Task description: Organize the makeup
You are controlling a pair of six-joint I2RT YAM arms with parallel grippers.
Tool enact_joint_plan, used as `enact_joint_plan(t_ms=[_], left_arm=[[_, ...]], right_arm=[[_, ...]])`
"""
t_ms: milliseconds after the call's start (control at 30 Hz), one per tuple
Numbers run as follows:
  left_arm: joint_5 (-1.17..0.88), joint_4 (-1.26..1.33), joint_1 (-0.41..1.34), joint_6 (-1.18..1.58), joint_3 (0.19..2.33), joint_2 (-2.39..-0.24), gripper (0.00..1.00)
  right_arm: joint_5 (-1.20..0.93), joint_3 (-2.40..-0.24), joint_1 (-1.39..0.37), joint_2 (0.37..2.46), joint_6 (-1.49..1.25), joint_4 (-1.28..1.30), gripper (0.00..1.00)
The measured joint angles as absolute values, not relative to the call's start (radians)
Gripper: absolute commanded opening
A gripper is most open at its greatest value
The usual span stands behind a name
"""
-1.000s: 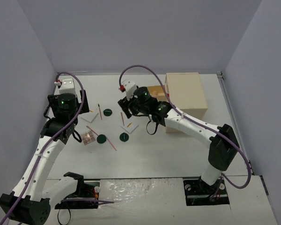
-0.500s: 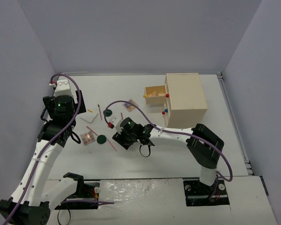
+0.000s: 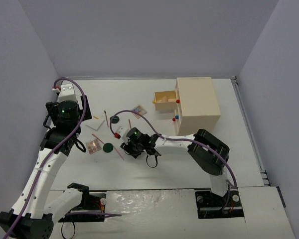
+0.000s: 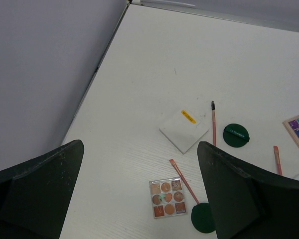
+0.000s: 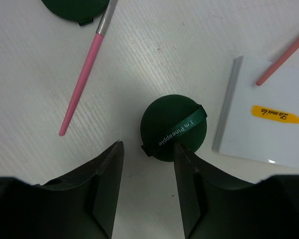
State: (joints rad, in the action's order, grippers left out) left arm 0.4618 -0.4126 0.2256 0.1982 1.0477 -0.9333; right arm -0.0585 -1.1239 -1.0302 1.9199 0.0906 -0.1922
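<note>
In the right wrist view my right gripper (image 5: 147,149) is open, low over the table. A dark green disc (image 5: 174,128) with a printed ribbon lies just past its tips, touching the right fingertip (image 5: 182,152). A pink pencil (image 5: 87,79), a second green disc (image 5: 77,7) and a white card (image 5: 261,124) lie around it. In the top view the right gripper (image 3: 134,143) covers that disc. My left gripper (image 4: 140,147) is wide open and empty, high above an orange palette (image 4: 166,198), a white card (image 4: 184,130), a pencil (image 4: 183,180) and a green disc (image 4: 236,135).
The beige drawer box (image 3: 197,102) stands at the back right with a lower drawer (image 3: 164,102) pulled open. A colourful palette (image 3: 137,110), a green disc (image 3: 108,147) and pencils (image 3: 106,118) lie mid-table. The left wall runs close to the left arm.
My right arm swung from beside the open drawer down to the middle of the table and settled low over the green disc. The left arm shifted slightly to the left.
</note>
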Motion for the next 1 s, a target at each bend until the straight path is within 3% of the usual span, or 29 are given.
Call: enact_joint_plan(t_ms=[300, 533, 800, 1000], left_arm=[[0.462, -0.412, 0.224, 0.198, 1.043, -0.933, 0.97], [0.462, -0.413, 0.222, 0.199, 1.041, -0.933, 0.97], [0.462, -0.412, 0.222, 0.199, 1.039, -0.931, 0.97], [0.462, -0.413, 0.222, 0.199, 1.037, -0.931, 0.97]], right_arm=[[-0.029, -1.120, -1.030, 1.929, 0.102, -0.214, 0.00], [-0.017, -1.120, -1.035, 1.901, 0.108, -0.181, 0.00], [0.145, -1.218, -1.024, 1.717, 0.121, -0.103, 0.00], [0.231, -1.317, -0.892, 1.579, 0.106, -0.103, 0.00]])
